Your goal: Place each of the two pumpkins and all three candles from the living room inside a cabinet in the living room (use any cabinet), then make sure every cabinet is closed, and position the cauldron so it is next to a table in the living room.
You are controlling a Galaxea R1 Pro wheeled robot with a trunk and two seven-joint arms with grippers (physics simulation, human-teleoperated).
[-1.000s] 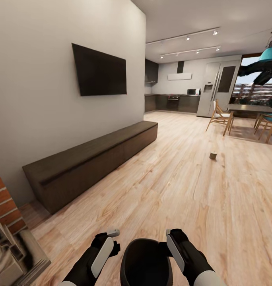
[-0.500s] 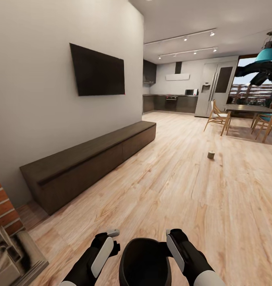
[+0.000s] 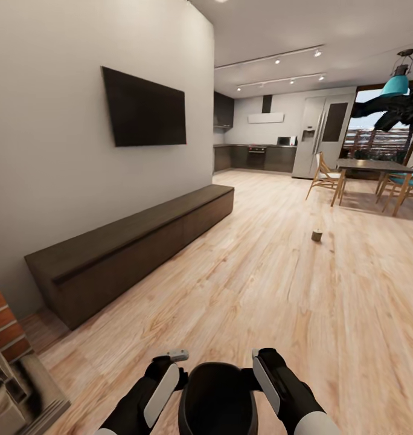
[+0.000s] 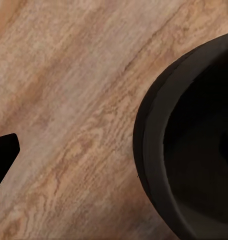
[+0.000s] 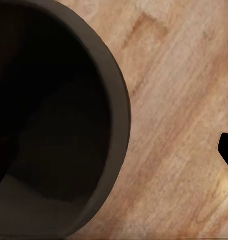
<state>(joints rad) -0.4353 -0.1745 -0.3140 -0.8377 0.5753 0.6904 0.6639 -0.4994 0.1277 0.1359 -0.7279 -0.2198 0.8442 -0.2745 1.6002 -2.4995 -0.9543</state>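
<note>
1. The cauldron (image 3: 218, 399) is seen at the near edge of the head view, low between the two arms. Its dark round rim is also visible in the left wrist view (image 4: 194, 145) and in the right wrist view (image 5: 59, 120), above the wooden floor (image 3: 279, 290).
2. The left claw (image 3: 170, 371) is placed at the left side of the cauldron and the right claw (image 3: 262, 368) at its right side. How far each claw is open, and whether the rim is really pinched, cannot be told from these pictures.
3. The step in hand is judged to be the carrying of the cauldron toward a table in the living room.
4. One candle (image 3: 316, 235) is standing on the floor, far and to the right, well apart from the robot. The dining table (image 3: 375, 164) with wooden chairs is farther behind it.
5. The long dark cabinet (image 3: 134, 248) lies along the left wall under the television (image 3: 144, 109); its fronts appear closed.
6. For the next move, a steady drive forward is probably needed, with the cauldron kept level between the arms.
</note>
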